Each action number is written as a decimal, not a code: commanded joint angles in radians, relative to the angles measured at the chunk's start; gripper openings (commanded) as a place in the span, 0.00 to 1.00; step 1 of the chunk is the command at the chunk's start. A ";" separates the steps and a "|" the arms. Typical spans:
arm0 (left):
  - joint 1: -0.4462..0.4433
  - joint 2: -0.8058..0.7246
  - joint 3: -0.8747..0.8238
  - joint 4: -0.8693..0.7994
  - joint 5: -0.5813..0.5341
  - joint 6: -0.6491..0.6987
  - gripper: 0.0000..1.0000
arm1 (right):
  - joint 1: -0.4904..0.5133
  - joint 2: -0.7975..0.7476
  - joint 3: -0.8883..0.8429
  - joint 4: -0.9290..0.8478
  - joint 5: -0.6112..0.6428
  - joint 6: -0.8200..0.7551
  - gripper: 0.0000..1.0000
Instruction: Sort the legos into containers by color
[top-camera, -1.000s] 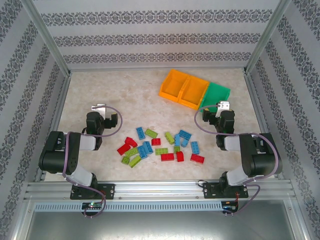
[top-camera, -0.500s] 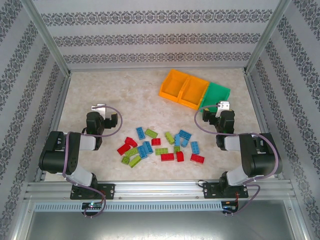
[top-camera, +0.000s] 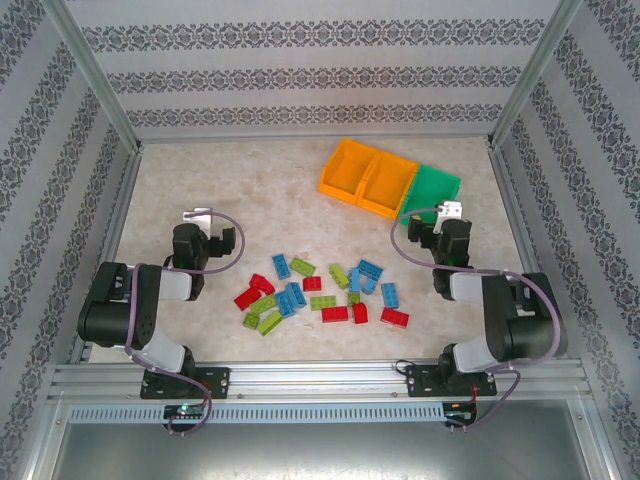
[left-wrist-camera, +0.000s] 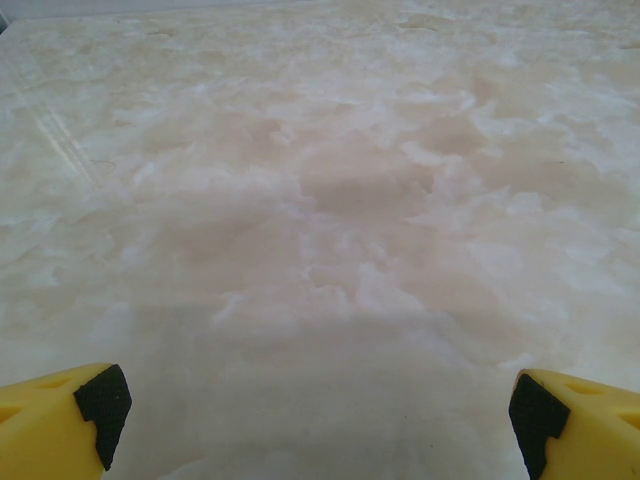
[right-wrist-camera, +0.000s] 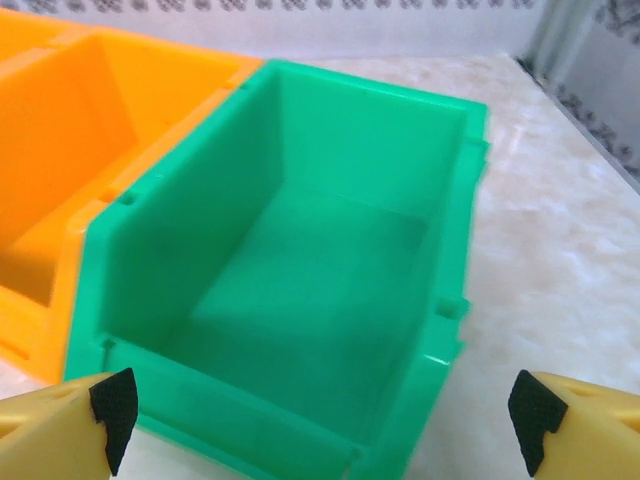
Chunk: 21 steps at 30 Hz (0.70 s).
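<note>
Overhead: legos (top-camera: 292, 298) scattered on the near-centre bench (top-camera: 250, 190) between the arms; containers (top-camera: 385, 185) in a row, far right. Left wrist: left fingers (left-wrist-camera: 70, 420) spread wide over bare bench, grasping nothing. Right wrist: right fingers (right-wrist-camera: 580, 420) likewise released, just before the green container (right-wrist-camera: 170, 260).

Red, light blue and lime green bricks (top-camera: 320, 290) lie on a cream marbled table (top-camera: 250, 190). At one o'clock are two orange bins (top-camera: 350, 168) and one green bin (top-camera: 432, 188). Grey floral stripes band the walls (top-camera: 300, 75). The left gripper (left-wrist-camera: 318, 415) and right gripper (right-wrist-camera: 318, 415) have yellow fingers (left-wrist-camera: 45, 430) with black pads (left-wrist-camera: 105, 400).
</note>
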 joint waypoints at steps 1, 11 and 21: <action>0.013 -0.008 0.029 0.001 0.019 -0.011 0.99 | -0.007 -0.140 0.156 -0.388 0.137 0.132 0.98; -0.048 -0.339 0.366 -0.692 0.076 -0.271 0.99 | -0.123 -0.017 0.517 -0.919 -0.032 0.269 0.92; -0.219 -0.480 0.310 -0.880 0.080 -0.354 0.99 | -0.140 0.291 0.772 -1.120 -0.091 0.246 0.83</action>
